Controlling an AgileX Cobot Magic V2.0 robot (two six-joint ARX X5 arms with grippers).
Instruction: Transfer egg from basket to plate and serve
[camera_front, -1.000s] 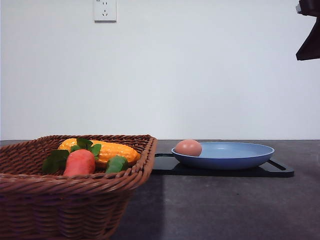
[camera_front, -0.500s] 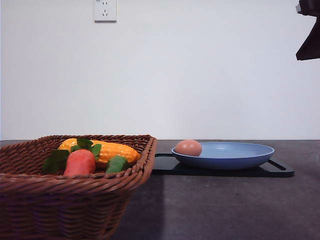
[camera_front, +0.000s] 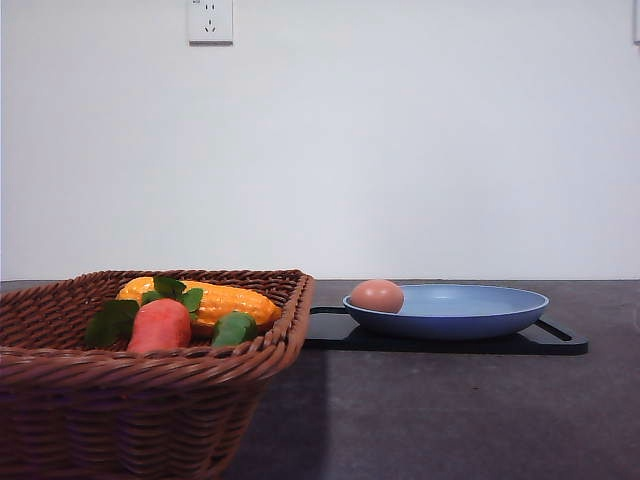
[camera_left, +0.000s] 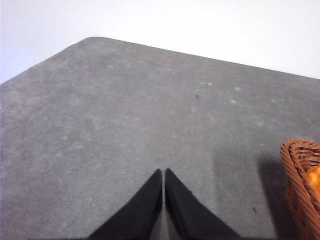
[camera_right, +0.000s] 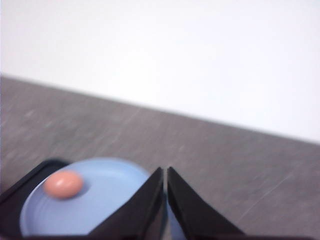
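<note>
- Brown wicker nearest the front camera: the basket (camera_front: 150, 370), braided rim intact, holding a toy carrot (camera_front: 160, 324) with green leaves and a yellow corn cob (camera_front: 215, 300) behind it. No egg to be seen among them.
- Beside the basket in the left wrist view, over bare grey table (camera_left: 125, 130): left gripper (camera_left: 163, 172), tips pressed together, nothing between them.
- Farther back and toward the right side in the front view: flat black tray (camera_front: 555, 340) with the light blue plate (camera_front: 470, 312) resting on it.
- On the plate, close to its rim on the basket side: the egg (camera_front: 377, 295), pinkish-brown, lying free and touched by nothing.
- Above that plate in the right wrist view: right gripper (camera_right: 165, 172), fingers closed to a narrow seam, empty. Blurred there, so height over the plate hard to judge.
- Farthest: plain white wall with a socket (camera_front: 210, 20).
- Judged from this layout: transfer done, serving step done too.
- Next move, likely: nothing more, the arms staying away and the plate and tray left where they are. Otherwise a risk of the egg rolling across the shallow dish and over the edge.
</note>
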